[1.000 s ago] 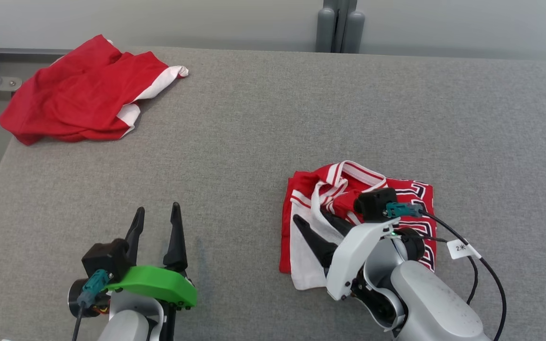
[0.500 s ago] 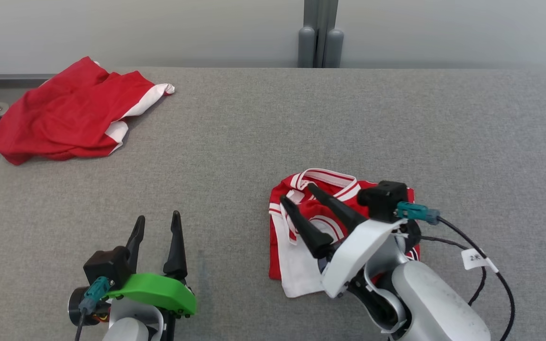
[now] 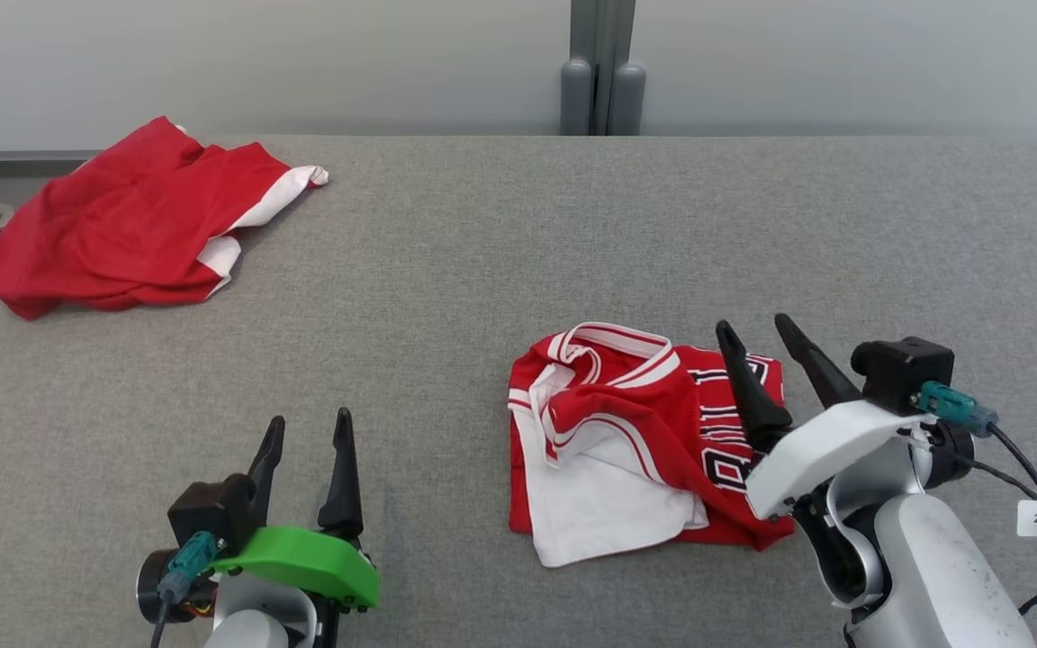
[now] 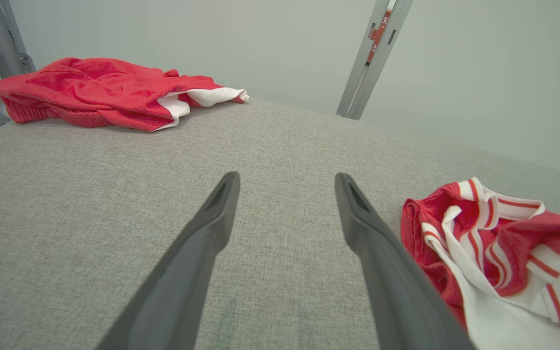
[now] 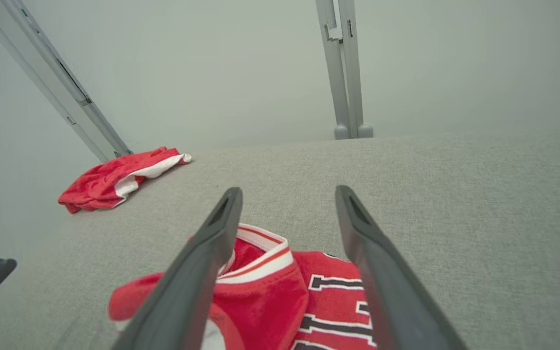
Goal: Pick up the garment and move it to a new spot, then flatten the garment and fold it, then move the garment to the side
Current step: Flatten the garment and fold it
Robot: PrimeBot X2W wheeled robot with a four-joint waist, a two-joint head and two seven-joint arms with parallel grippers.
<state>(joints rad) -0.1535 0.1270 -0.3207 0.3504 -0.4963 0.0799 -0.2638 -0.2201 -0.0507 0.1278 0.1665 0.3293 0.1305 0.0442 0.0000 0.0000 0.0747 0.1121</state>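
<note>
Right gripper (image 3: pixel 752 322): fingers spread, holding nothing, over the lettered side of the jersey (image 3: pixel 635 441).
Left gripper (image 3: pixel 310 417): fingers spread, empty, above the bare table (image 3: pixel 482 252).
Jersey position: bunched in a loose fold on the table, beneath and left of the right fingers, well right of the left fingers.
Handling: we judge it light, limp and slightly slick; single layers will likely slide apart when lifted.
Hold point: we recommend pinching all layers at a folded edge, or the striped collar.
Other item: a red cloth (image 3: pixel 122 220) lies far beyond the left fingertips.
</note>
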